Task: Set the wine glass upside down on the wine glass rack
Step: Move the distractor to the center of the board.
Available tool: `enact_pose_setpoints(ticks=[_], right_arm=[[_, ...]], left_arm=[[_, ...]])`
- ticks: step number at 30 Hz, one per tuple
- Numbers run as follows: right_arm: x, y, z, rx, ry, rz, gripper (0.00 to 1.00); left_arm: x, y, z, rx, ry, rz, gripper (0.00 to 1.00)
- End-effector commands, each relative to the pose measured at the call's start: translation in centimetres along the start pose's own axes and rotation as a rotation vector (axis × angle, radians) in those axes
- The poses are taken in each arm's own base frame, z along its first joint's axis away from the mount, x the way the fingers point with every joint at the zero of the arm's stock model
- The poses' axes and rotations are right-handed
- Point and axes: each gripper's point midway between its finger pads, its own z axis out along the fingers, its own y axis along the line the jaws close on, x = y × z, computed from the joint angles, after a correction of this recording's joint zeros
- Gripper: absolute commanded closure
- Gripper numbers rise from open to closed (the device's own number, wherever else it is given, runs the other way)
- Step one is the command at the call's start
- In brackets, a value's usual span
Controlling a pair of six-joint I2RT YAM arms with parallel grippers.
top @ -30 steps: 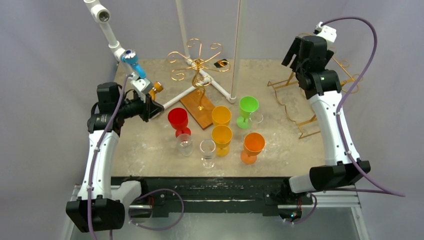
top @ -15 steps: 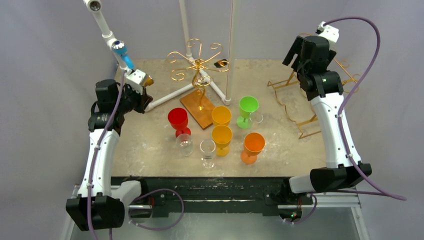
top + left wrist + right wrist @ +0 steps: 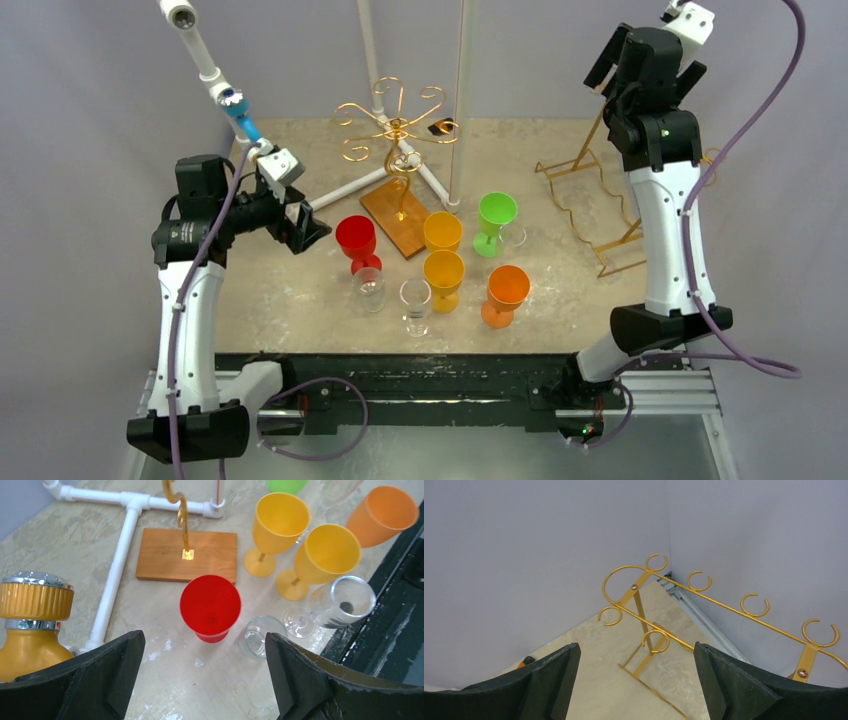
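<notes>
The red glass (image 3: 355, 238) stands upright on the counter (image 3: 300, 300), at the 9 o'clock end of the cluster of glasses. A clear glass (image 3: 370, 288) is just beside its foot at 5 o'clock and the yellow glasses (image 3: 443, 232) are at its 3 o'clock. The left fingers (image 3: 115, 675) hang at its 9 o'clock, spread wide and holding nothing, with the glass ahead of the gap between them and untouched. The rack (image 3: 639, 606) stands well apart at 3 o'clock by the counter's edge, and the right fingers (image 3: 549, 680) hover high above it, also spread and empty.
</notes>
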Motion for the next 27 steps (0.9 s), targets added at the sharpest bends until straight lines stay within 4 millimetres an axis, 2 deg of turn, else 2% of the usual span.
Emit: enact_pose_setpoints(ticks=[1,7,10,17,27], right_arm=[[0.9,-2.4,1.4,0.139,0.014,-0.074,0.05],[3.0,-5.2,3.6,0.221,0.058,-0.049,0.08],[4.4,-5.6,4.6,0.2,0.097,-0.031,0.09],[7.6,-3.5,6.5,0.109,0.192,-0.044,0.15],[8.8,-0.9,9.9,0.069,0.235,-0.062,0.19]], left_arm=[[-2.5,-4.3,-2.3,0.146,-0.07,0.082,0.01],[-3.0,-6.1,-2.2,0.279,-0.09,0.051,0.01],[-2.5,-6.3,-1.9,0.31,-0.085,0.038,0.01],[-2.1,-5.9,-1.7,0.288,-0.085,0.057,0.01],[-2.6,-5.0,-1.6,0.242,-0.093,0.095,0.02]])
